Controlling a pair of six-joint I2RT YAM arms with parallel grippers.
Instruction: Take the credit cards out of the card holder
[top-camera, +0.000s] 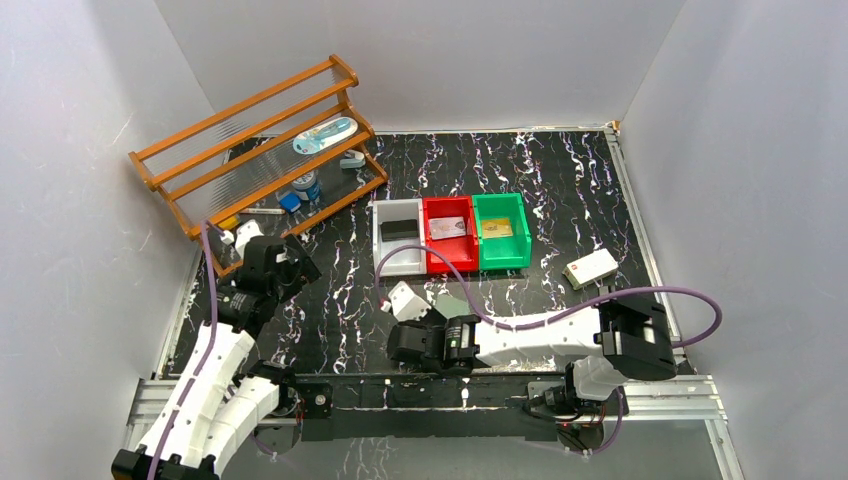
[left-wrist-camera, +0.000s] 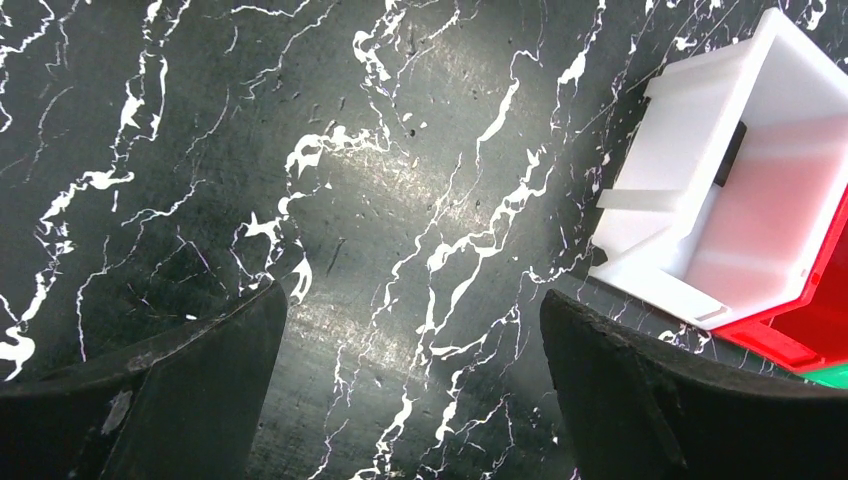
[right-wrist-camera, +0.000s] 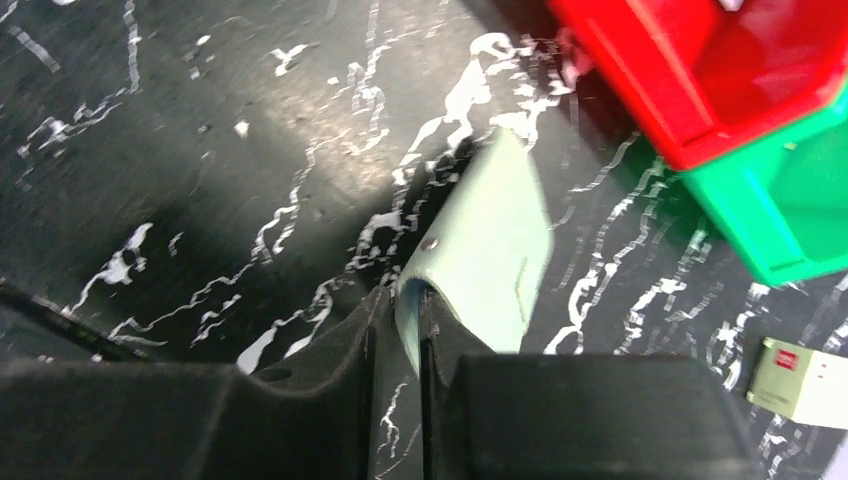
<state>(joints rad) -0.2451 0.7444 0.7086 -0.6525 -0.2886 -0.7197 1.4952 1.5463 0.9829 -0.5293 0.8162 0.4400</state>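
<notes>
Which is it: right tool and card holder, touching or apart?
Touching: the right wrist view shows the card holder pinched by its edge in the right tool.

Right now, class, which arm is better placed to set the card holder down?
Right: the right arm's jaws grip the card holder; the left arm's jaws stand open and empty elsewhere.

Robot lab test cell, not home or shop. Plain white walls box in black marble-print table. Aluminium frame rail along near edge, two white arms, left arm and right arm, bolted to it. Purple cable loops loose. Props staged: white bin, red bin, green bin in row; wooden rack in corner.
</notes>
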